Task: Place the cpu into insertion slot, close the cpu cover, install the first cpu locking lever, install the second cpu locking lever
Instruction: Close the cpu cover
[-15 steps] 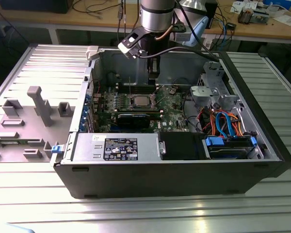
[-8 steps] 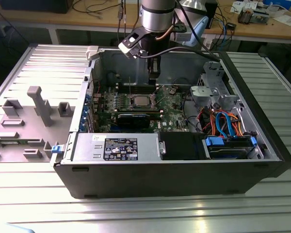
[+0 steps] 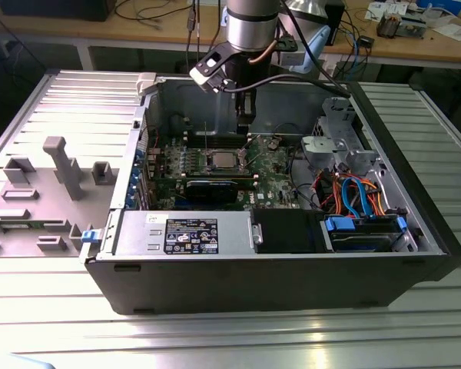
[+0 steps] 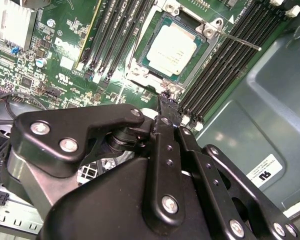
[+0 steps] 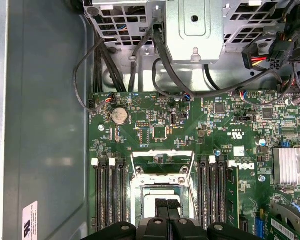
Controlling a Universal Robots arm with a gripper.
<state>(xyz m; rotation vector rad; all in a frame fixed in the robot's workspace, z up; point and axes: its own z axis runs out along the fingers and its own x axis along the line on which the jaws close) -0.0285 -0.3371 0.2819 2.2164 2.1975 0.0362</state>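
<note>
Second wrist view: the end effector [image 4: 166, 102], clenched and empty, points at the cpu [image 4: 175, 47] seated in the insertion slot [image 4: 204, 59], lying just beyond its fingertips.

- Table [image 3: 215, 338]: ribbed, silvery metal surface.
- Open black computer case [image 3: 253, 288]: lies at the table's centre.
- Grey fixture plate [image 3: 31, 207] with upright blocks: at the exterior view's left, just beside the case.

The cpu [image 4: 172, 49] is shiny silver-grey. The circuit board [image 5: 135, 116] is green with tiny dots. The gripper [image 4: 166, 100] is black. The cables [image 3: 359, 198] are orange and blue.
</note>
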